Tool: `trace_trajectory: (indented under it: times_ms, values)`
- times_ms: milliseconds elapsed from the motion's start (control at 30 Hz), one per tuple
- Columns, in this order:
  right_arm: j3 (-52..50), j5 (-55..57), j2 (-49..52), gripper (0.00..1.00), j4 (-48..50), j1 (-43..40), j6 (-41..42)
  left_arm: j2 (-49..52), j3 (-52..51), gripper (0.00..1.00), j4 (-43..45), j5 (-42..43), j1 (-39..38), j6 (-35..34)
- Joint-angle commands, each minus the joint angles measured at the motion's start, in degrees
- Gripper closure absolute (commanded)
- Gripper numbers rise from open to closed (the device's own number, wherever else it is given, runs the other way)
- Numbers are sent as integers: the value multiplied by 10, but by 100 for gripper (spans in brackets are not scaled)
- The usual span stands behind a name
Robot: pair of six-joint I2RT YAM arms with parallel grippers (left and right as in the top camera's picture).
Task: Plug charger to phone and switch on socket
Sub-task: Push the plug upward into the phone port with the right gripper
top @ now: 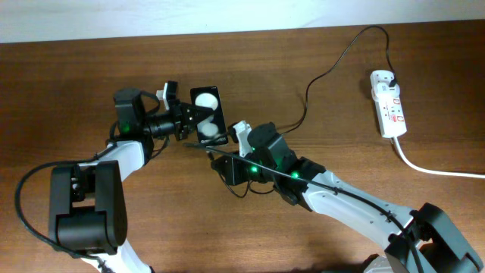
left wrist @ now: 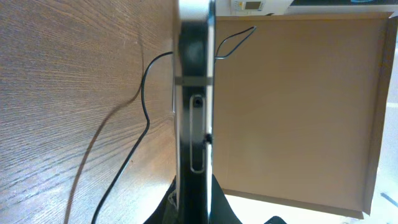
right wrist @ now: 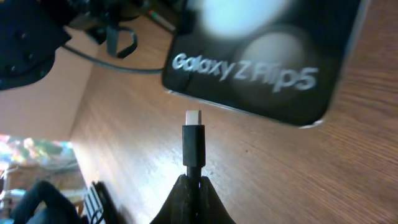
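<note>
One small gap between charger [right wrist: 193, 140] tip and phone [right wrist: 261, 56]; socket [top: 389, 104] well apart.

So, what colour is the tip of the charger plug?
The tip is silvery, on the black charger; clearest in the right wrist view.

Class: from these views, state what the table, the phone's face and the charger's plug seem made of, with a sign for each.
The table looks like matte wood or wood-look laminate: brown grain lines. The phone looks glossy black, glass or plastic: smooth face, crisp print. The charger plug: matte black plastic sleeve, bright metal tip.
</note>
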Motion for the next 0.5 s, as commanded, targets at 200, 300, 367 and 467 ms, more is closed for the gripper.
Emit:
trace_trajectory:
  times_ms: [200, 300, 367, 467]
  values:
    - [2, -64, -14, 96, 0, -40, -16, -15, 3, 98, 3, 10, 1, -1]
    - [2, -67, -14, 96, 0, -43, -16, -15, 3, 98, 3, 11, 1, -1]
    - [2, -65, -14, 96, 0, -43, -16, -15, 3, 97, 3, 11, 1, -1]
    - [2, -33, -14, 96, -9, -43, -8, -15, 3, 96, 3, 11, 1, -1]
